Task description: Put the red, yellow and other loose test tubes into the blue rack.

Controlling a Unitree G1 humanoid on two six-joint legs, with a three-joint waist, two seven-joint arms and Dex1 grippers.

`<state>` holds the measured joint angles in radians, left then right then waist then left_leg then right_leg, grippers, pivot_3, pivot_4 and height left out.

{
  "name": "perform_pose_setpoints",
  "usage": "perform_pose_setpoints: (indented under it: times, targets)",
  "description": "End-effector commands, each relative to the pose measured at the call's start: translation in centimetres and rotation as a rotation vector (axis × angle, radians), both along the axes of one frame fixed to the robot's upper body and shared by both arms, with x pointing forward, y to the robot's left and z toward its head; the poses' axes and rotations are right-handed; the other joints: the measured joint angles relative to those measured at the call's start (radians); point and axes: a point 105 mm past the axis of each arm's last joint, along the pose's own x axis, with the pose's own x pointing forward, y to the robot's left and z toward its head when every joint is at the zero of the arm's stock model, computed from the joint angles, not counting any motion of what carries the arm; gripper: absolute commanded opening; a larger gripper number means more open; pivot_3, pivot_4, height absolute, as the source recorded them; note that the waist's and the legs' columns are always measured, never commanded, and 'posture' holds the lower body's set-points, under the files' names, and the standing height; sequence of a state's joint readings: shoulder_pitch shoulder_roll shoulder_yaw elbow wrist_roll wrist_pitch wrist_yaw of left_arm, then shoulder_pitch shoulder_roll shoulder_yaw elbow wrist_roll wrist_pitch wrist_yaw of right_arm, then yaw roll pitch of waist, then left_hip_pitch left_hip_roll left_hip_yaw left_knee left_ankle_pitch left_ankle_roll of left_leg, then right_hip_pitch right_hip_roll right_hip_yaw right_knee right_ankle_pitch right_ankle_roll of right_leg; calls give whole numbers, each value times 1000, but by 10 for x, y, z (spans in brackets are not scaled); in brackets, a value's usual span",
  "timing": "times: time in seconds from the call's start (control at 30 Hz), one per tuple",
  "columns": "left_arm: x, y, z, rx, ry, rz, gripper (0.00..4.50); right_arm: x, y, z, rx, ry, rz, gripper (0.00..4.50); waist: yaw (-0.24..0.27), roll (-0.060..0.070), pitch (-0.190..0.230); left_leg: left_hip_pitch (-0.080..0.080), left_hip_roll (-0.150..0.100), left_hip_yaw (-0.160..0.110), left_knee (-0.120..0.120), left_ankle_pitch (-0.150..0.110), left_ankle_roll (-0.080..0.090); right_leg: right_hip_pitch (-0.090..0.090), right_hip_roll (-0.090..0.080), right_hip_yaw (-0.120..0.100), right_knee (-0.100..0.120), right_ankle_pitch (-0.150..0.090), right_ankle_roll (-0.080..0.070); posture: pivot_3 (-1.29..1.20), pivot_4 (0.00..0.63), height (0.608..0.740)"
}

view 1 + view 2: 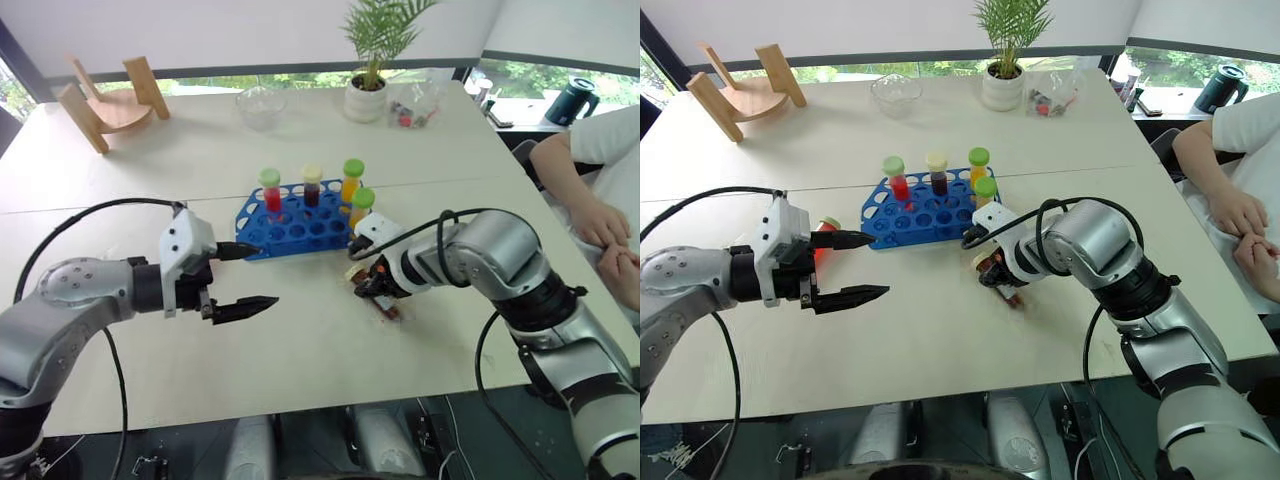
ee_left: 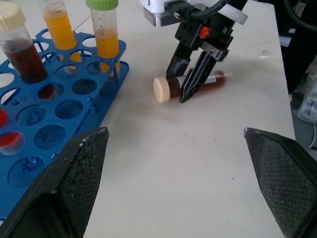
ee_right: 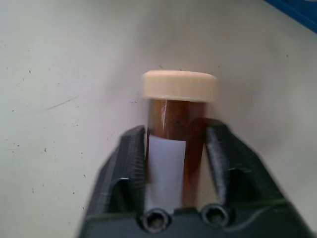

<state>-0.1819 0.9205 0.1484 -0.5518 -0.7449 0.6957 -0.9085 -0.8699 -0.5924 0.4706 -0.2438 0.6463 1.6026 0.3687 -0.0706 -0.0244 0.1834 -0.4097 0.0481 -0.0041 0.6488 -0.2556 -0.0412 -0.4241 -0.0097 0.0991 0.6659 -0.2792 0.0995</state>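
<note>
Left eye view: four racked tubes [image 1: 312, 186].

A broad, pale counter [image 1: 300, 350] fills the room's middle, a seam running across it. Along its far edge stands a potted palm [image 1: 371, 60] in a white pot. Left of the palm sits a clear glass bowl [image 1: 261, 106], and further left a wooden stand [image 1: 108, 100] near the corner. Just right of the palm lies a clear plastic bag [image 1: 415, 103]. Behind the palm, windows [image 1: 250, 80] show green foliage and daylight. Well right of the palm rests a dark kettle [image 1: 573, 100], and a person [image 1: 590, 190] in white sits at the counter's side.
</note>
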Motion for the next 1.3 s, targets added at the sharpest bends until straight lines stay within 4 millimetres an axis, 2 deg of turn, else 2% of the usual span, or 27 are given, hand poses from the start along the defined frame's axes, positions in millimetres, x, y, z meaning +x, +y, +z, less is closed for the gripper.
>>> perform_pose_setpoints:
  times: [0.03, 0.13, 0.2, 0.3, 0.4, 0.57, 0.63, 0.77, 0.97, 1.3]
  targets:
    - [1, 2, 10, 0, -51, 9, 4500, -12, 7, -7, 8, 39, 55, 859, 0, 0, 0, 0, 0, 0, 0, 0, 0, 0, 0, 0, 0, 0, 0, 0, 150, 740]
    - [3, 7, 12, 10, -60, 25, 4500, -6, 1, 24, 74, -90, 110, 859, 4, 1, 0, 0, 0, 0, 0, 0, 0, 0, 0, 0, 0, 0, 0, 0, 150, 740]
    - [4, 12, 13, 11, -58, 39, 4500, -16, 11, 51, 229, -122, 202, 859, 5, 1, 1, -1, 0, 0, 0, 0, 0, -1, -1, 0, 0, 0, 0, 0, 150, 740]
    - [5, 17, 13, 17, -55, 58, 4500, -22, 28, 88, 461, -333, 341, 859, 1, 0, 1, -2, 0, 0, 0, 0, 0, -1, 0, 0, -1, 0, 0, 0, 150, 740]
    - [5, 20, 13, 13, -47, 68, 4500, -14, 38, 116, 706, -608, 330, 859, 1, -1, 0, -1, 0, 0, -1, 0, 0, -1, 0, 0, 0, 0, 0, 0, 150, 740]
    - [5, 22, 11, 17, -25, 77, 4500, 0, 47, 133, 1021, -883, 220, 859, 1, 0, 1, -1, 0, 1, 0, 0, 0, -1, 0, 0, 0, 0, 1, 0, 150, 740]
    - [5, 23, 12, 19, -22, 77, 4500, 6, 50, 129, 1079, -942, 183, 859, 1, 0, 1, -1, 0, 0, 0, 0, 0, -1, 0, 0, 0, 0, 1, 0, 150, 740]
    - [5, 21, 14, 23, -17, 73, 4500, 33, 50, 110, 1111, -1032, 30, 859, 1, 0, 1, -1, 0, 0, 0, 0, -1, -1, -1, 0, 0, 0, 1, 0, 150, 740]
    - [5, 21, 17, 30, -20, 72, 4500, 45, 60, 88, 1110, -1049, -32, 859, 0, 0, 1, -1, 0, 0, -1, 0, -1, -1, 0, 0, 1, 0, 0, 0, 150, 740]
    - [6, 20, 19, 30, -30, 76, 4500, 61, 62, 64, 1094, -1032, -125, 859, 0, 0, 1, 0, 0, 0, -1, 1, -1, -1, -1, 0, 1, 0, 0, 0, 150, 740]
